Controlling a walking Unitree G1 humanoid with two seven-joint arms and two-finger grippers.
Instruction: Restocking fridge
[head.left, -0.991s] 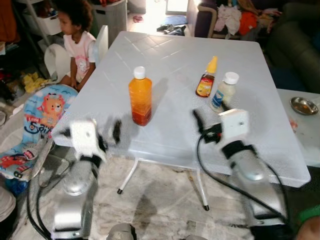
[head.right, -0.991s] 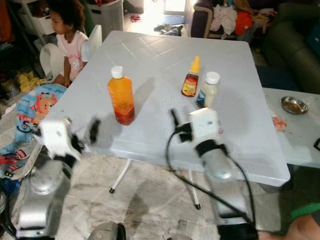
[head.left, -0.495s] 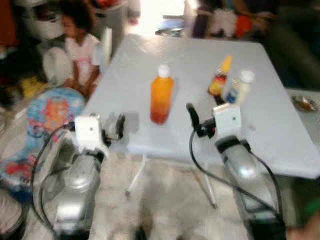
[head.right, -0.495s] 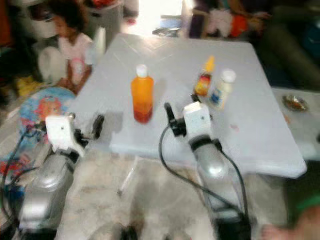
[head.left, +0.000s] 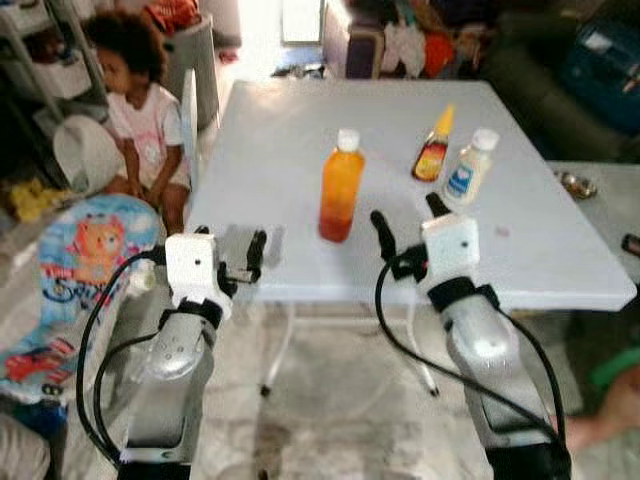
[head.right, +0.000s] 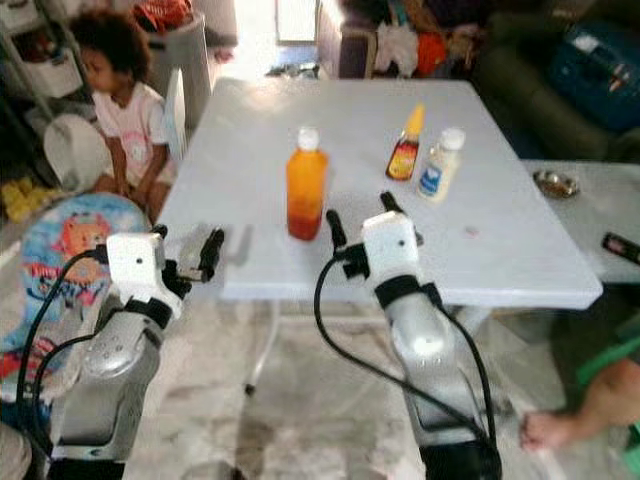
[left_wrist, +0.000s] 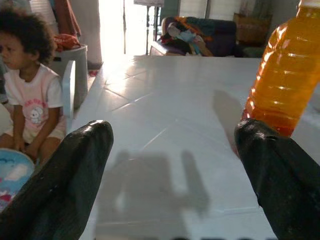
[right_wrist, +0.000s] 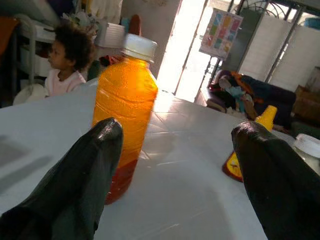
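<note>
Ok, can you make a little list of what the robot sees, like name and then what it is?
table: white table, three bottles standing on it
big bottle: orange juice bottle, white cap, upright near the front edge
small bottles: yellow-capped sauce bottle and white mayonnaise bottle, side by side further right
left gripper: left gripper, open, at the table's front edge, holding nothing
right gripper: right gripper, open, just right of the juice bottle, holding nothing
person: a child sitting left of the table

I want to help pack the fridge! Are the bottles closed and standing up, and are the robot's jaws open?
Orange juice bottle: upright, white cap on.
Yellow-capped sauce bottle: upright, capped.
White bottle: upright, capped.
Left gripper: jaws open, holding nothing.
Right gripper: jaws open, holding nothing.
</note>
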